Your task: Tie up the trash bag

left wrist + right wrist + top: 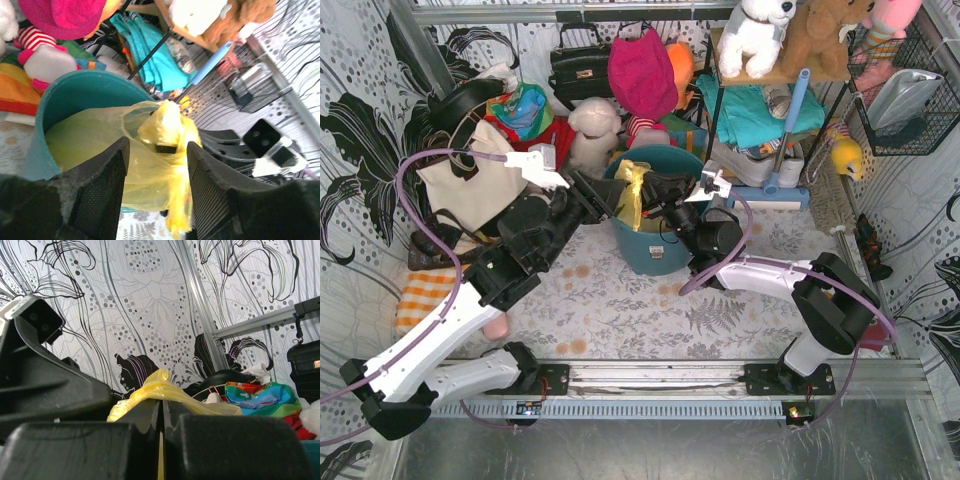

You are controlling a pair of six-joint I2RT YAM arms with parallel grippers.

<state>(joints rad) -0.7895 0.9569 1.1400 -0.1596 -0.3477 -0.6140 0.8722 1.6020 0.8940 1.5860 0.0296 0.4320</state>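
The trash bag (630,195) is thin yellow plastic lining the round teal bin (650,250), its top gathered into a twisted bunch above the rim. My right gripper (161,407) is shut on that bunch, and yellow film (160,390) drapes over its closed fingertips. My left gripper (159,147) is open. Its two fingers stand on either side of the bunched bag top (167,125) without pinching it, and the bag body (95,137) fills the bin behind. In the top view both grippers meet over the bin, left gripper (603,193) and right gripper (658,190).
A cream tote (470,185) stands left of the bin, with plush toys, a black handbag (580,65) and a pink bag (642,70) behind. A shelf frame with a blue-handled tool (785,130) stands to the right, and a wire basket (910,90) hangs on the right wall.
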